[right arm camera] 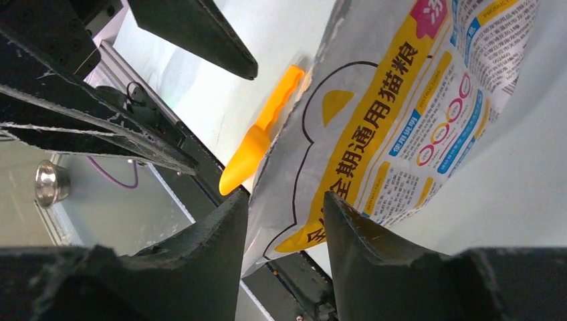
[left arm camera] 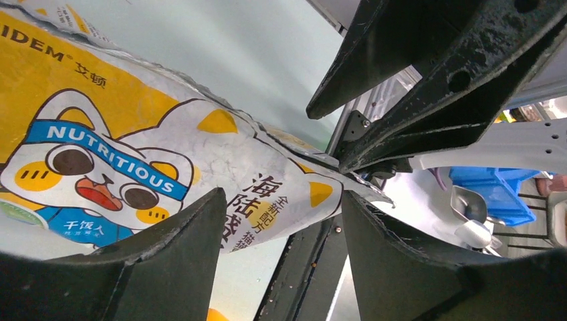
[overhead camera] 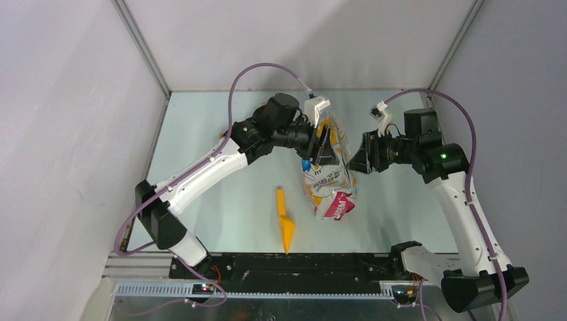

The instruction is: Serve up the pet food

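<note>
The cartoon-cat printed bag (overhead camera: 327, 177) hangs above the pale table with its top toward the back. My left gripper (overhead camera: 325, 144) holds the bag's top left; in the left wrist view (left arm camera: 284, 197) its jaws straddle a corner of the bag (left arm camera: 134, 154). My right gripper (overhead camera: 353, 160) holds the bag's right edge; in the right wrist view (right arm camera: 286, 197) the bag's edge (right arm camera: 401, 100) hangs between its jaws. The orange scoop (overhead camera: 285, 221) lies left of the bag and also shows in the right wrist view (right arm camera: 257, 144). The pet food is hidden.
A black rail (overhead camera: 287, 264) runs along the table's near edge. Grey walls close in the table at the back and sides. A small metal bowl (right arm camera: 52, 182) sits off the table. A blue bin (left arm camera: 495, 190) and a metal scoop (left arm camera: 468, 204) lie beyond it.
</note>
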Controlling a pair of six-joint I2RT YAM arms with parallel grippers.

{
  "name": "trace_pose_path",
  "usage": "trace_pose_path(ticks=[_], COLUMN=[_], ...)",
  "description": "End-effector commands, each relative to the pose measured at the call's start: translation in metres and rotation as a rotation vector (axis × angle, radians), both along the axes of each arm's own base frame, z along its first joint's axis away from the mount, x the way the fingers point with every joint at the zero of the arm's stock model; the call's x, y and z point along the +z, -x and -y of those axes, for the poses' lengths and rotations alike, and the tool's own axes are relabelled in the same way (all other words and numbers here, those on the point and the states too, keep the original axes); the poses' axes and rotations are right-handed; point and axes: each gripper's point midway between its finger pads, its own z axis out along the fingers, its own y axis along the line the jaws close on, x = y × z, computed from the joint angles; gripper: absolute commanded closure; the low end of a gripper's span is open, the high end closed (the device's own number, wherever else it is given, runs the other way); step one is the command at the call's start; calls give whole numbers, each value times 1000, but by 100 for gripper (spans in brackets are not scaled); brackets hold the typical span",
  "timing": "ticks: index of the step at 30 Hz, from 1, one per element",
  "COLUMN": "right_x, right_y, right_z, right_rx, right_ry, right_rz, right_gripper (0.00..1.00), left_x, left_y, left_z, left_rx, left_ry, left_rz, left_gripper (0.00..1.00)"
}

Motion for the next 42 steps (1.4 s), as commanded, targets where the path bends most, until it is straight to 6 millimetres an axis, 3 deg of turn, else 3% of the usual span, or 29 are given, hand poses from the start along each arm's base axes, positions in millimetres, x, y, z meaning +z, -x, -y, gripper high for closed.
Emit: trace_pose_path(ticks=[1,10,18,30,42], right_x=[3,-2,22,2,0], right_y=[-6,-12,10,-10,-7], right_z=[4,14,-9,3,-3], right_rx=[-40,-82,34,-52,-23], right_ry=[-3,54,-105,-12,-35], right_rz=[26,52,32,12,-21], right_gripper=[53,57,49,54,53], left_x=[10,11,14,27,28], left_y=[-2,-5,-9,-5,-7], left_z=[-5,-12,-16,-10,-9], left_rx=[-1,10,7,1,6], left_ry=[5,-27,-48,-3,-3], left_rz=[71,128,172,151,153], left_gripper=[29,23,23,22,21])
